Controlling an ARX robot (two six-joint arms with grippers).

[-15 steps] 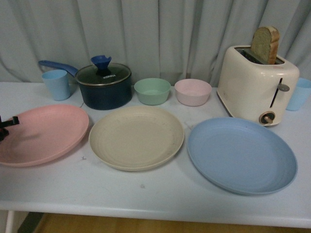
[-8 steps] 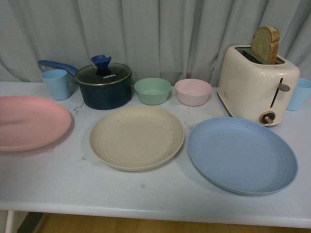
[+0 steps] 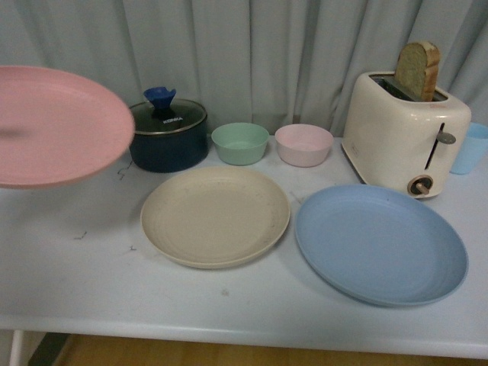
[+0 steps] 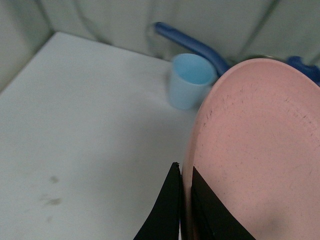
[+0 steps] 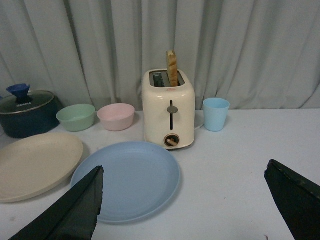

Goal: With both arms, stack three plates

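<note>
Up off the table since half a second ago, the pink plate now hangs in the air at the far left. In my front view it tilts slightly and its edge covers part of the dark pot. My left gripper has it: in the left wrist view the two black fingers are pressed onto the plate's rim, one on each face. Below the lifted plate that view shows a pale blue cup standing next to the pot's blue handle.

The beige plate lies flat at the middle of the table. The blue plate lies flat to its right, close to it, though I cannot tell whether the rims touch.

My right gripper is spread wide with nothing between its fingers. The blue plate and the toaster lie beyond it.

Farther back, right of the pot, a green bowl and a pink bowl stand side by side. A slice of bread stands up out of the cream toaster. Another blue cup shows at the far right edge.
</note>
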